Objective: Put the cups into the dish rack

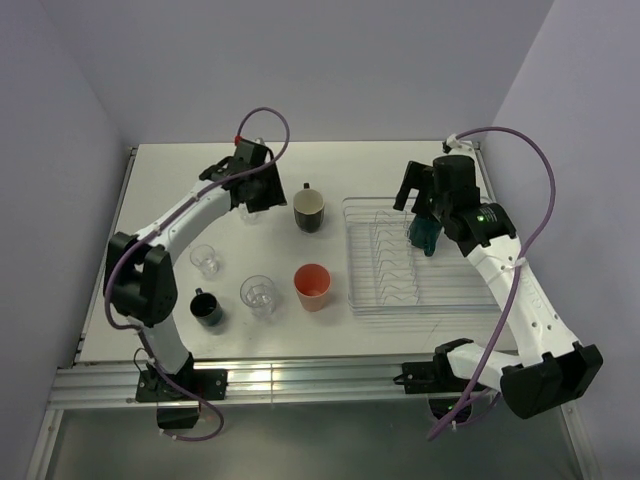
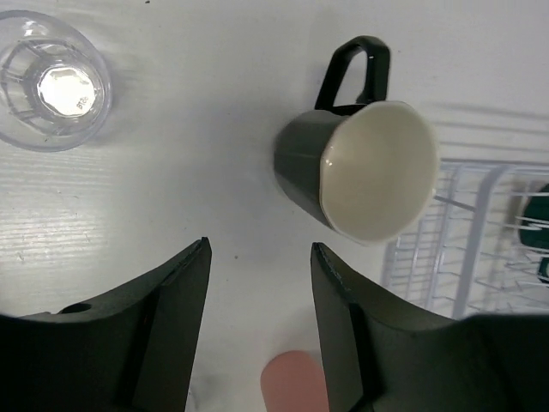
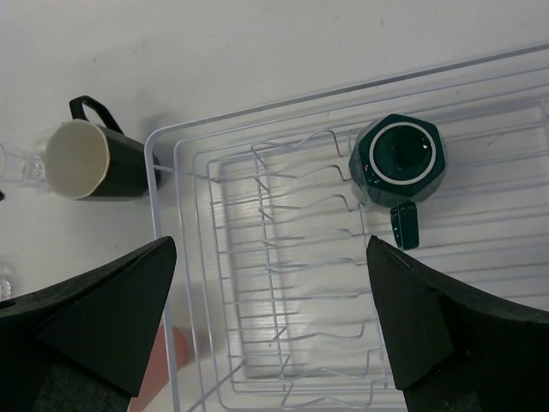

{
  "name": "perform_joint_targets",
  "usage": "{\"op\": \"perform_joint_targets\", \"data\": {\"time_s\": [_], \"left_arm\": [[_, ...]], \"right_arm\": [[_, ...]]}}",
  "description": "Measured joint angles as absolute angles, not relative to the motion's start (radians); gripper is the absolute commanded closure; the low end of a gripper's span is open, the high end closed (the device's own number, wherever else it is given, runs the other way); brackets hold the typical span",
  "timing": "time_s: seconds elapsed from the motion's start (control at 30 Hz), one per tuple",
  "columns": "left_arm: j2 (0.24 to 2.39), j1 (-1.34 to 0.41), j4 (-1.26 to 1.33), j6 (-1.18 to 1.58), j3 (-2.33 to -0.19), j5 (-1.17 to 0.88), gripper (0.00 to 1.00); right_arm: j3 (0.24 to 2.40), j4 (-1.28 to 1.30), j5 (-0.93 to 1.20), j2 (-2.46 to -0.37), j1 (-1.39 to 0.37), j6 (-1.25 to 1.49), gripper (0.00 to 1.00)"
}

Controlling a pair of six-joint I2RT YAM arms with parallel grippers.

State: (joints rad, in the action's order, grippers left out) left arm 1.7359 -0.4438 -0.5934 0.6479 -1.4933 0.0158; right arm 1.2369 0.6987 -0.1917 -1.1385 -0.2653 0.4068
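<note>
The clear dish rack (image 1: 365, 290) lies at the right. A dark green mug (image 1: 424, 235) sits upside down in its far part, also in the right wrist view (image 3: 396, 160). My right gripper (image 1: 414, 198) is open and empty above the rack (image 3: 197, 283). My left gripper (image 1: 252, 196) is open and empty over bare table, with the cream-lined mug (image 2: 369, 167) ahead of it to the right and a clear tumbler (image 2: 53, 81) to the left. The salmon cup (image 1: 312, 286), a black mug (image 1: 208, 307) and two clear tumblers (image 1: 207, 260) (image 1: 258, 294) stand on the table.
The white table (image 1: 170, 200) is walled at the back and on both sides. A metal rail (image 1: 300, 378) runs along its near edge. The cream-lined mug (image 1: 309, 210) stands just left of the rack's far left corner.
</note>
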Motion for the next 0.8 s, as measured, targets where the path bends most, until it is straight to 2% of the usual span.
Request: {"op": "perform_joint_targets", "data": {"time_s": [0.2,0.5,0.8], "left_arm": [[1.857,-0.491,-0.61,0.654,-1.583,0.067,0.44],[1.888,-0.524,-0.611,0.67,-1.634,0.101,0.44],[1.98,-0.531,-0.615,0.674,-1.66,0.126,0.49]], "right_arm": [[1.237,0.704,-0.194,-1.123,-0.273,0.411,0.0],[1.237,0.704,-0.194,-1.101,-0.273,0.411,0.0],[1.237,0.705,-0.194,-1.095,-0.273,0.411,0.0]]}}
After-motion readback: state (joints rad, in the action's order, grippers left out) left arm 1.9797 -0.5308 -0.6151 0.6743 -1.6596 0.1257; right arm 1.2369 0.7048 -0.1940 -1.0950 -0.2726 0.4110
